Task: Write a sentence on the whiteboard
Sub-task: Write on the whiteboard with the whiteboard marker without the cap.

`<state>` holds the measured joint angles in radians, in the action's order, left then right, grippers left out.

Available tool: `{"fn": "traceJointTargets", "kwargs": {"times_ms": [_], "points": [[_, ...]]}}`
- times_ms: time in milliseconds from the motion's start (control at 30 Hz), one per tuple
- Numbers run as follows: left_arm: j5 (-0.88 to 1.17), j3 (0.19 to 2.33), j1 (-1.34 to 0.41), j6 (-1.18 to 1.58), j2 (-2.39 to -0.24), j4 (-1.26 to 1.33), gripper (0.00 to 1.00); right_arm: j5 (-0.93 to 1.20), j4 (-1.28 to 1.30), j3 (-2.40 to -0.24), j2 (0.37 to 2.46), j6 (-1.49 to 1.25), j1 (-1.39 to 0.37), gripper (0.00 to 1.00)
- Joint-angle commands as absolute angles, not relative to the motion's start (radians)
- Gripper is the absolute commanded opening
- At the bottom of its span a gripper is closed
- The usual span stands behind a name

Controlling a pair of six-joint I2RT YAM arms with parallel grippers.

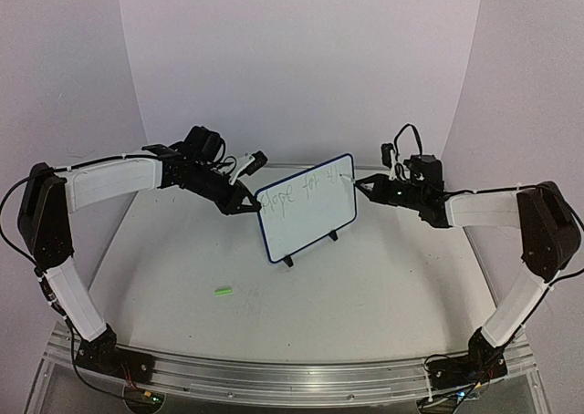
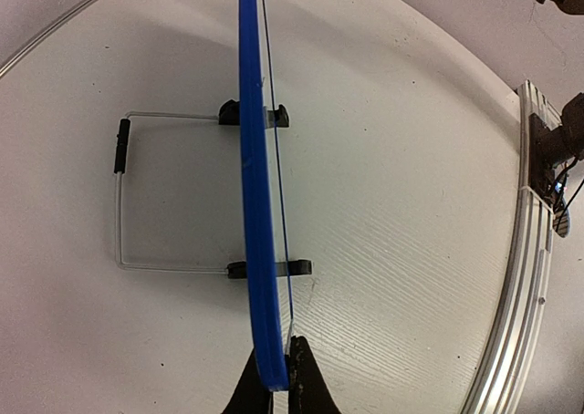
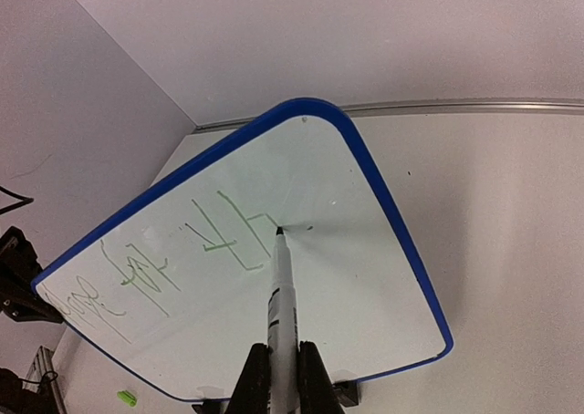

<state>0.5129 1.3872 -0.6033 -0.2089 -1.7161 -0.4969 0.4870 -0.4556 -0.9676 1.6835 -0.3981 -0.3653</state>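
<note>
The whiteboard (image 1: 306,209) stands upright on its wire stand mid-table, blue-rimmed, with green handwriting across its upper face. My left gripper (image 1: 248,204) is shut on the board's left edge; in the left wrist view the blue rim (image 2: 260,250) runs edge-on into my left gripper (image 2: 278,377). My right gripper (image 1: 363,182) is shut on a marker (image 3: 279,295), gripped at the jaws (image 3: 279,377). Its dark tip touches the whiteboard (image 3: 365,277) just right of the last green strokes (image 3: 228,232).
A small green marker cap (image 1: 223,292) lies on the table in front of the board, also seen at the lower left of the right wrist view as the cap (image 3: 126,398). The wire stand (image 2: 123,195) and its black feet (image 2: 274,115) extend behind the board. An aluminium rail (image 1: 292,377) edges the near side.
</note>
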Motion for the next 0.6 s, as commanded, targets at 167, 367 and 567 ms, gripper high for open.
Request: {"fn": "traceJointTargets", "kwargs": {"times_ms": [167,367,567], "points": [[0.471,1.393,-0.607,-0.237,-1.741,-0.560,0.00,0.479,-0.474,-0.945,1.706,-0.405,-0.369,0.00],[0.469,1.392,-0.607,-0.238,-1.741,-0.560,0.00,0.477,-0.474,-0.934,1.692,-0.409,-0.370,0.00],[0.467,1.393,-0.607,-0.237,-1.740,-0.560,0.00,0.455,-0.474,-0.904,1.633,-0.405,-0.369,0.00]]}}
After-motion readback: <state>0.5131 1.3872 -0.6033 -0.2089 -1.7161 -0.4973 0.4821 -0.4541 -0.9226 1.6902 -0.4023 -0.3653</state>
